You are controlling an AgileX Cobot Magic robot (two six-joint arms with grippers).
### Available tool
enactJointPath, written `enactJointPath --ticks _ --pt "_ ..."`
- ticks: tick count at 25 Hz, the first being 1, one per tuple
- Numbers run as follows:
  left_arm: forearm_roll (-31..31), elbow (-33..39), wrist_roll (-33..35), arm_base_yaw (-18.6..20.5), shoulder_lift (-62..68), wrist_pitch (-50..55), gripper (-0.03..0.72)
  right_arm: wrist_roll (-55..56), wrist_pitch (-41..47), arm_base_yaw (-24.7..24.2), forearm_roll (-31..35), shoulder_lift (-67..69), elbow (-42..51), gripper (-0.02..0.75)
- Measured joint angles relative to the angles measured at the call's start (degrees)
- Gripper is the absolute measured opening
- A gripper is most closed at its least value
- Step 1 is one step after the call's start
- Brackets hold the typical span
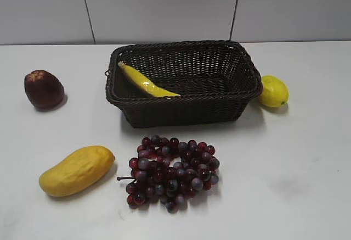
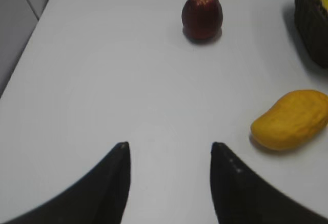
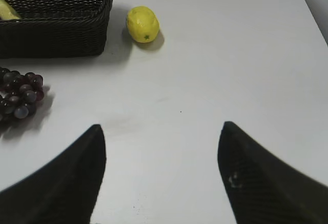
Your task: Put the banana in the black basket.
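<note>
**Banana in the basket, both arms clear**

The banana (image 1: 145, 82) lies inside the black basket (image 1: 186, 113), slanted against the left wall with its stem end propped near the rim and its tip down on the basket floor. The task looks done.

The left gripper (image 2: 170, 155) and the right gripper (image 3: 161, 137) both hang over bare worktop, jaws spread wide, holding nothing.

Little remains to go wrong. Since the banana leans on the wall and does not lie flat, a knock to the basket could make it slide or roll, though the high sides would likely keep it in. A careless arm move could also nudge the lemon (image 1: 273, 91), which sits right beside the basket's right end.

The worktop (image 1: 285, 185) is smooth, white and matte, faintly smudged. Behind it runs a wall of pale grey panels with dark seams.
</note>
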Motion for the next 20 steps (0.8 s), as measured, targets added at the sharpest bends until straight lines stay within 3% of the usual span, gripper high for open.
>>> enactJointPath --ticks 11,20 --pt "0.1 0.4 0.0 0.0 -4.4 -0.6 0.49 0.0 0.0 0.0 0.0 0.0 0.0 0.519" --pt "0.1 0.4 0.0 -3.9 -4.4 -0.6 0.489 0.0 0.0 0.0 0.0 0.0 0.0 0.519"
